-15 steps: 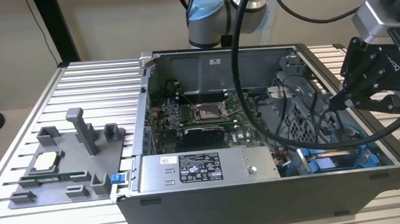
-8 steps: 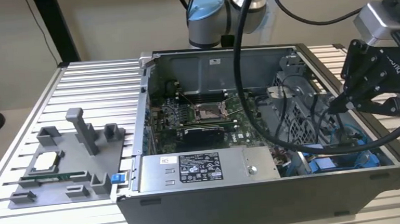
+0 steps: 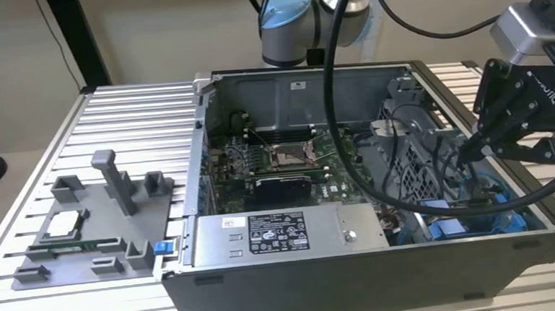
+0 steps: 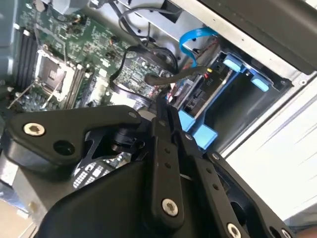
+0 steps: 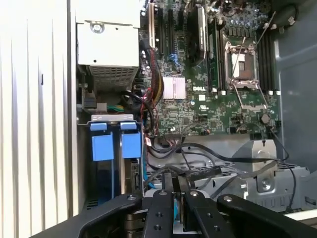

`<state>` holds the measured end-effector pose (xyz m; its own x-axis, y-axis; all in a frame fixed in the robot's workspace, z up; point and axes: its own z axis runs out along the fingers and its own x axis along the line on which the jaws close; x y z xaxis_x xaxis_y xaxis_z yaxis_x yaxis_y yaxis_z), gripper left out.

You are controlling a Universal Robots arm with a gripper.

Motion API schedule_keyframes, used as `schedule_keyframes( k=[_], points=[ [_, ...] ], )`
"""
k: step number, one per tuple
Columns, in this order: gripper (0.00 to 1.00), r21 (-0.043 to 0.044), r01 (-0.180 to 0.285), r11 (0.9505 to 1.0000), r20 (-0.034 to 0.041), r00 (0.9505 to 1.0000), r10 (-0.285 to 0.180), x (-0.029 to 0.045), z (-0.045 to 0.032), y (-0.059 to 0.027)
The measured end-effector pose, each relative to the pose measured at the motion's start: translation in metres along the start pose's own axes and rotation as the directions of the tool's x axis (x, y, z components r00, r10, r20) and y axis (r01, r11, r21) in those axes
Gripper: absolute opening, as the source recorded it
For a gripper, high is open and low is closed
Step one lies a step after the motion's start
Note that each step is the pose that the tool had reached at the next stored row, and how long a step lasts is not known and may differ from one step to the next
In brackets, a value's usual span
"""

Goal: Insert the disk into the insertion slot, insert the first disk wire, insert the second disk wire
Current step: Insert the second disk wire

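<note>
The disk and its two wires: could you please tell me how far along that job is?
Looks done: the disk appears to sit inside the insertion slot. In hand: the gripper hangs just at the slot's open end, beside a dark wire. Left: neither disk wire can be confirmed as plugged in from these views.

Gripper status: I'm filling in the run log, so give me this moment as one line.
gripper: inside open case | position: over insertion slot | nearest: black wires

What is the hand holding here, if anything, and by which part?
Cannot be told: the hand sits at a black cable near the insertion slot.
</note>
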<state>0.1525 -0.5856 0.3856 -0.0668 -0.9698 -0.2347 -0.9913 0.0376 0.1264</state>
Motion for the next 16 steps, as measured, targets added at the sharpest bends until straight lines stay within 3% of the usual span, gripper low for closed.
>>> schedule_keyframes(
  k=[2, 3, 4, 7, 12, 16],
  points=[
    [0.0, 0.002, -0.003, 1.0, -0.0292, 0.9996, 0.003, 0.0, 0.0, 0.0],
    [0.0, 0.004, -0.004, 1.0, -0.0402, 0.9992, 0.004, 0.0001, 0.0004, 0.0004],
    [0.0, 0.0075, -0.004, 1.0, -0.046, 0.9989, 0.004, 0.0004, 0.0013, 0.0016],
    [0.0, 0.0308, 0.001, 0.9995, -0.0483, 0.9988, 0.0, 0.0015, 0.0045, 0.0083],
    [0.0, 0.093, 0.016, 0.9955, -0.05, 0.9987, -0.011, 0.0026, 0.0079, 0.015],
    [0.0, 0.1266, 0.024, 0.9917, -0.0516, 0.9985, -0.018, 0.0037, 0.0117, 0.02]
  ],
)
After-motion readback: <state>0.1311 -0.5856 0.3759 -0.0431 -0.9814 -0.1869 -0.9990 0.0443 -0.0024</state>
